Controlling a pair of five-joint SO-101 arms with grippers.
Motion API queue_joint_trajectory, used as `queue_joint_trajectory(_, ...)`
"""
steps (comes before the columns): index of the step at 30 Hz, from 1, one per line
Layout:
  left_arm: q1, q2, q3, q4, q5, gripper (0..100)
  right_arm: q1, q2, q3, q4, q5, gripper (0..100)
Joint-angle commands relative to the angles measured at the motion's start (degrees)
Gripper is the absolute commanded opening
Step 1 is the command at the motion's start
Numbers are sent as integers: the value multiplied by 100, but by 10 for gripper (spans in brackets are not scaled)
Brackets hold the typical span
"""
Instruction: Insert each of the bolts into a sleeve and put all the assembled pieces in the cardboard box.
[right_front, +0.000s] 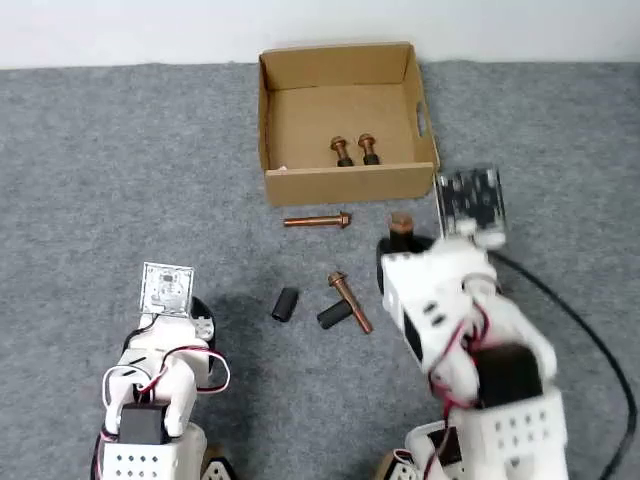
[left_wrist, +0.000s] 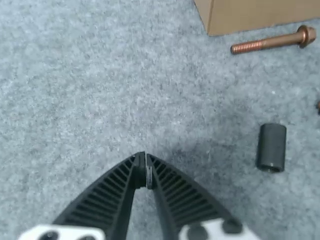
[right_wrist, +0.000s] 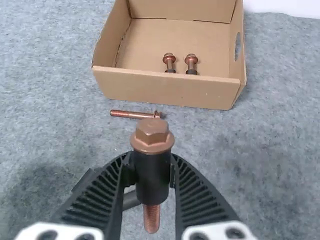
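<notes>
My right gripper is shut on a black sleeve with a copper bolt through it, held upright a short way in front of the cardboard box; in the high view this assembled piece shows just ahead of the right arm. Two assembled pieces stand inside the box. On the carpet lie a bare bolt, a second bolt touching a black sleeve, and a lone sleeve. My left gripper is shut and empty over the carpet, left of that lone sleeve.
Grey carpet covers the table. A black cable trails along the right side by the right arm. The left arm's base sits at the near left.
</notes>
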Motion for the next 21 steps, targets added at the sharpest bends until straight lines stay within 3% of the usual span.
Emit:
queue_joint_trajectory(1,-18,9,-31,281,-26,5,75,1165,-1275,-66,-53,8)
queue_joint_trajectory(12,-35,9,-31,299,-35,5,75,4778,-4132,-1420,-26,8)
queue_joint_trajectory(21,-571,9,-31,26,-18,5,40,7336,-5653,-2193,220,8)
